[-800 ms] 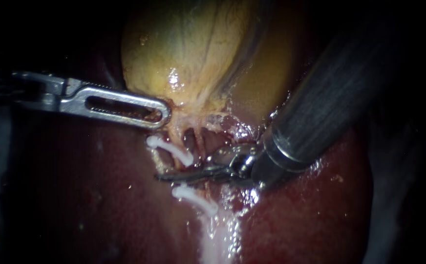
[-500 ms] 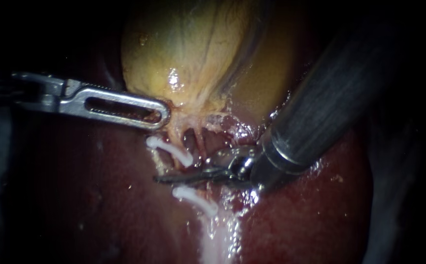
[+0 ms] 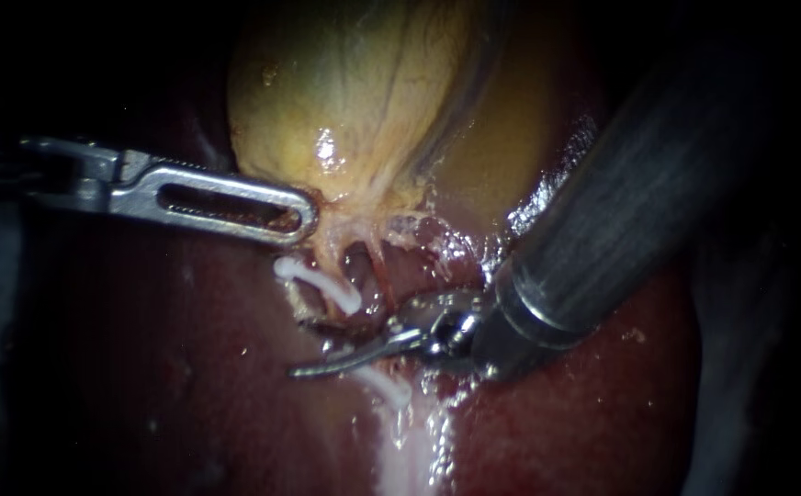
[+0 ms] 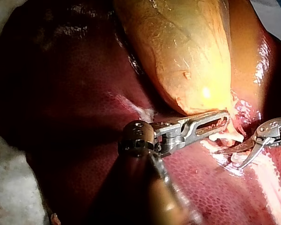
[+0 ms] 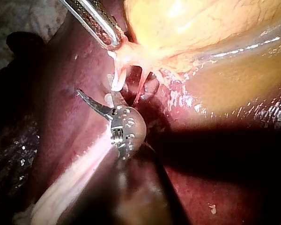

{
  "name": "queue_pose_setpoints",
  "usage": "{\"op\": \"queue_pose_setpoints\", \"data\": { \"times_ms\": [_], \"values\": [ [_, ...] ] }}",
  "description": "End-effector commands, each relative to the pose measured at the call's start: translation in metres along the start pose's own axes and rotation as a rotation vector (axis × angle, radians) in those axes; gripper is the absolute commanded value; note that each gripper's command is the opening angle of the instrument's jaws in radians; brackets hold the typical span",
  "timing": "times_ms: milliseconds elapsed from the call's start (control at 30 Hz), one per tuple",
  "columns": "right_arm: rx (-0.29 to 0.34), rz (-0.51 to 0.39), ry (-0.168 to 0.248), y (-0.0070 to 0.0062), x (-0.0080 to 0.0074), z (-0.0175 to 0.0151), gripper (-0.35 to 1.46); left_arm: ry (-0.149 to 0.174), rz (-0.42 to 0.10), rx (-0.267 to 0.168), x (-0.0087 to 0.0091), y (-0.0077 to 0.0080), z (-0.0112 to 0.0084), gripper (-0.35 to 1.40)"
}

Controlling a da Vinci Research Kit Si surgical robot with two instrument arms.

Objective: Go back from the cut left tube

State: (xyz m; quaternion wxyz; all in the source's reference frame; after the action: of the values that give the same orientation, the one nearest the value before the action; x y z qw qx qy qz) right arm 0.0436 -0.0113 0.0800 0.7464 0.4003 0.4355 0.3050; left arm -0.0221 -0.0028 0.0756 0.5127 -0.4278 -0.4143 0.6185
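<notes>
My left instrument (image 3: 307, 217) comes in from the left, and its slotted jaws are shut on pale tissue at the neck of the yellow gallbladder (image 3: 355, 101). The left tube (image 3: 331, 246) runs down from there and carries an upper white clip (image 3: 320, 283) and a lower white clip (image 3: 388, 388). My right instrument (image 3: 301, 351) has curved blades that stand open between the two clips, the lower blade lying over the lower clip. In the left wrist view the blades (image 4: 235, 158) gape just ahead of my left jaws (image 4: 224, 118). The right wrist view shows one blade (image 5: 91, 102) clearly.
Dark red liver (image 3: 189, 367) surrounds the site. A thin reddish strand (image 3: 378, 268) runs beside the left tube. A pale band of tissue (image 3: 410, 450) leads down from the lower clip. The thick right shaft (image 3: 621, 193) covers the upper right.
The right blades, lying together across the tube between the clips, have opened; the lower blade has swung down over the lower clip. The left instrument has held still.
</notes>
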Motion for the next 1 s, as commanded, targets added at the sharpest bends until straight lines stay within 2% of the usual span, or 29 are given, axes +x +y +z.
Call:
{"op": "queue_pose_setpoints", "data": {
  "times_ms": [33,200,367,567,767,1000],
  "values": [
    [0.002,-0.002,-0.001,-0.0002,0.0,-0.0003,1.38,0.0,0.0,0.0,0.0,-0.0001,0.0,-0.35],
    [0.007,-0.08,-0.006,-0.0011,-0.0006,-0.002,1.4,-0.001,0.0,-0.001,0.0001,-0.0003,-0.0002,-0.35],
    [-0.044,-0.212,0.015,-0.0018,-0.0008,-0.0053,1.43,-0.001,0.0,-0.001,0.0001,-0.0004,-0.0002,-0.35],
    [-0.083,-0.364,0.025,-0.0019,0.0002,-0.0106,1.43,-0.001,0.0,-0.001,0.0001,-0.0004,-0.0002,-0.35],
    [-0.119,-0.424,0.042,-0.0021,0.0015,-0.0151,1.43,-0.001,0.0,-0.001,0.0001,-0.0004,-0.0002,-0.35],
    [-0.169,-0.455,0.045,-0.0023,0.0022,-0.0177,1.43,0.0,0.001,0.0,0.0,-0.0004,-0.0001,-0.35]
  ]
}}
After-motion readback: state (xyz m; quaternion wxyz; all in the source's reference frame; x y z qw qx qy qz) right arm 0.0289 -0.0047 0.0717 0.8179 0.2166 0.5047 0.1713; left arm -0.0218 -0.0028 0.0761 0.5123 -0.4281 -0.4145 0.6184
